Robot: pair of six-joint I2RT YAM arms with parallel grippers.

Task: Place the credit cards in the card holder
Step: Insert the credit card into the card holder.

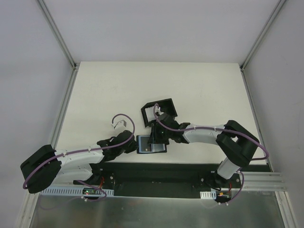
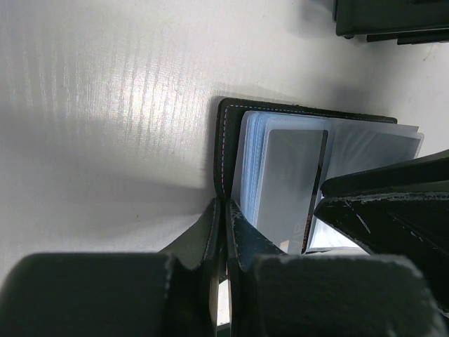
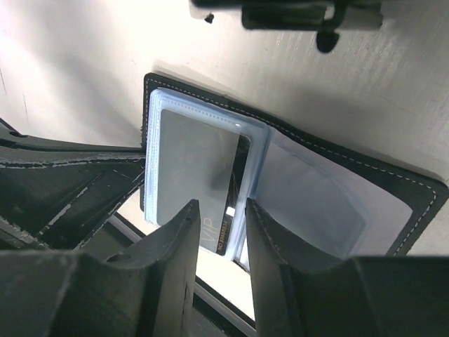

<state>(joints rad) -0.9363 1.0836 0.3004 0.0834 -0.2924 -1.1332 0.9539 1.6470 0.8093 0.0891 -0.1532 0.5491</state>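
Observation:
The card holder (image 1: 153,145) lies open near the table's front edge, its bluish clear sleeves showing. My left gripper (image 1: 134,146) is shut on its left cover edge; in the left wrist view the jaws (image 2: 226,210) pinch the black stitched cover (image 2: 223,151). A grey card (image 3: 196,168) marked "VIP" sits in a sleeve of the open holder (image 3: 393,186), its lower end inside too. My right gripper (image 3: 219,217) is open, fingers straddling that card's lower corner. The same card shows in the left wrist view (image 2: 287,186). Pale credit cards (image 1: 152,114) stand in the black box.
The black open-topped box (image 1: 159,111) stands just behind the holder, also at the top of both wrist views (image 3: 287,14) (image 2: 393,17). The small white piece left of it is part of my left arm. The table's front edge and black rail (image 1: 156,171) are close below.

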